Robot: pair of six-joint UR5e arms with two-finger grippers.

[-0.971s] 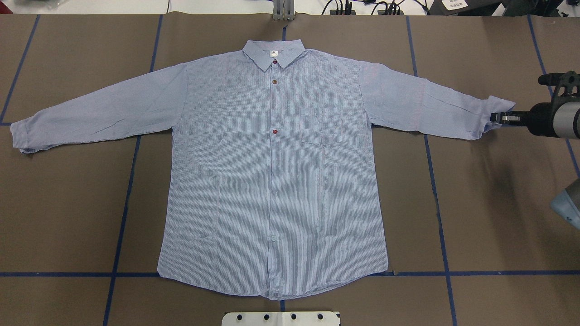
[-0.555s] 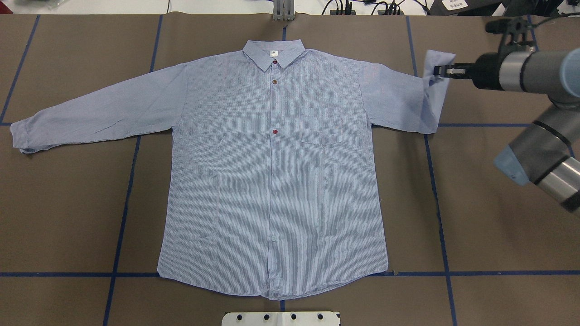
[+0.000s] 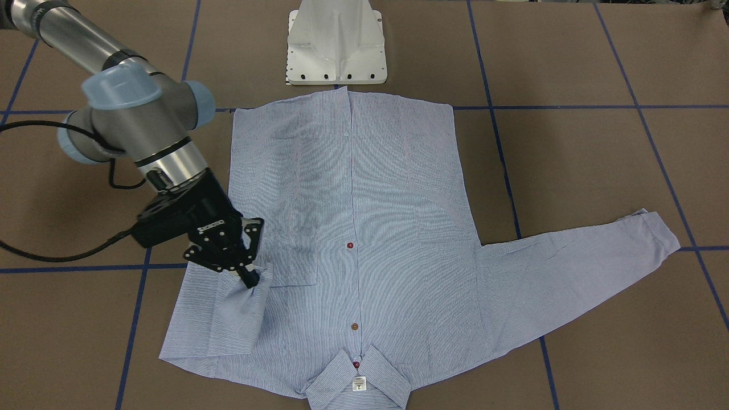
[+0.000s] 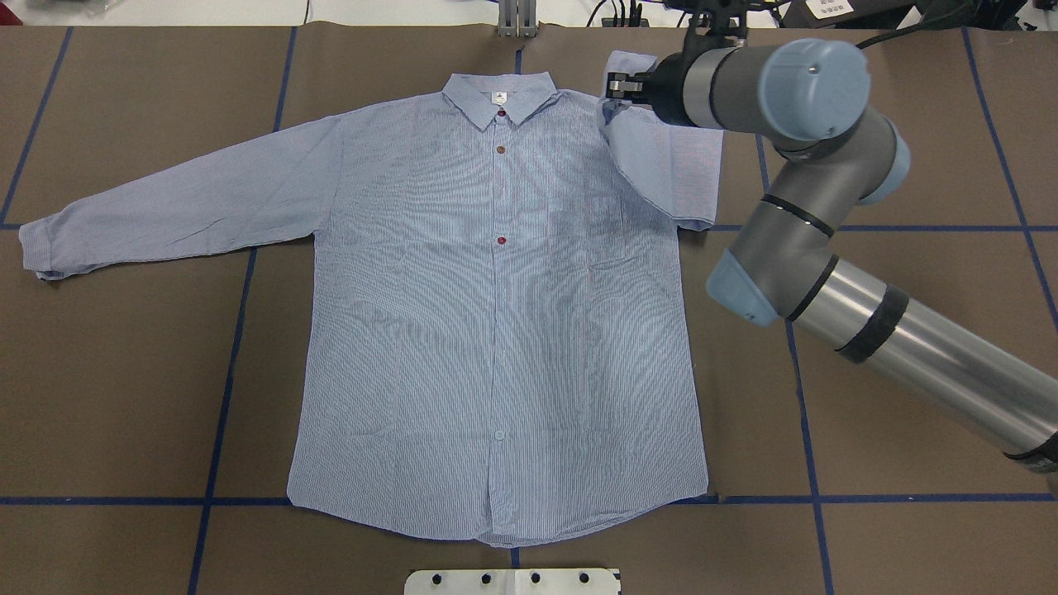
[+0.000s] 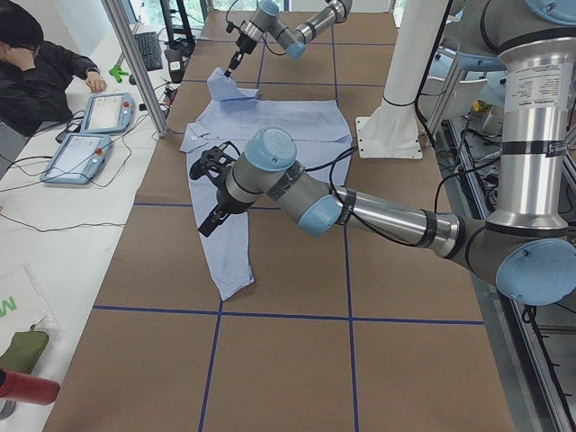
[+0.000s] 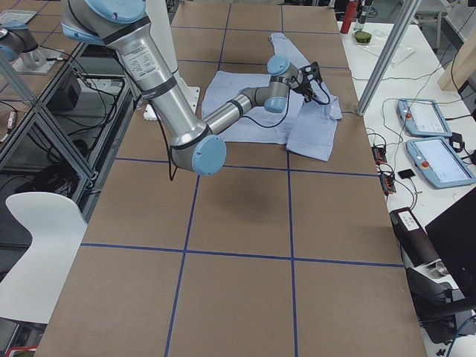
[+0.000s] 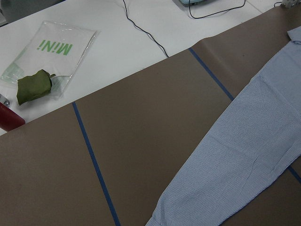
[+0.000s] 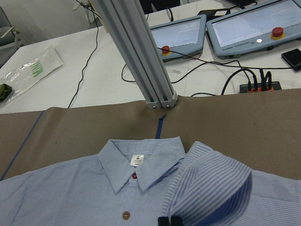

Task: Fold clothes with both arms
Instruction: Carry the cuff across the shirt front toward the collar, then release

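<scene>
The light blue striped shirt [image 4: 496, 330] lies flat and buttoned on the brown table, collar [image 4: 498, 95] at the far edge. My right gripper [image 4: 616, 85] is shut on the cuff of the shirt's right-hand sleeve [image 4: 669, 165], held raised over the shoulder beside the collar. The same gripper [image 3: 250, 277] shows in the front view, and its fingertips [image 8: 170, 220] pinch the cuff. The other sleeve [image 4: 165, 207] lies stretched out flat. My left gripper [image 5: 209, 219] hovers above that sleeve [image 5: 225, 252]; I cannot tell if it is open or shut.
The white pedestal base [image 3: 336, 42] stands at the shirt's hem. An aluminium post [image 8: 141, 56] rises at the far table edge, with teach pendants [image 8: 244, 26] and cables behind it. A person [image 5: 36, 72] sits beyond that edge. A plastic bag [image 7: 47, 52] lies on the white side table.
My right gripper has lifted the cuff from the table's right side and carried it up and left across the shirt. The sleeve now folds over the shoulder.
</scene>
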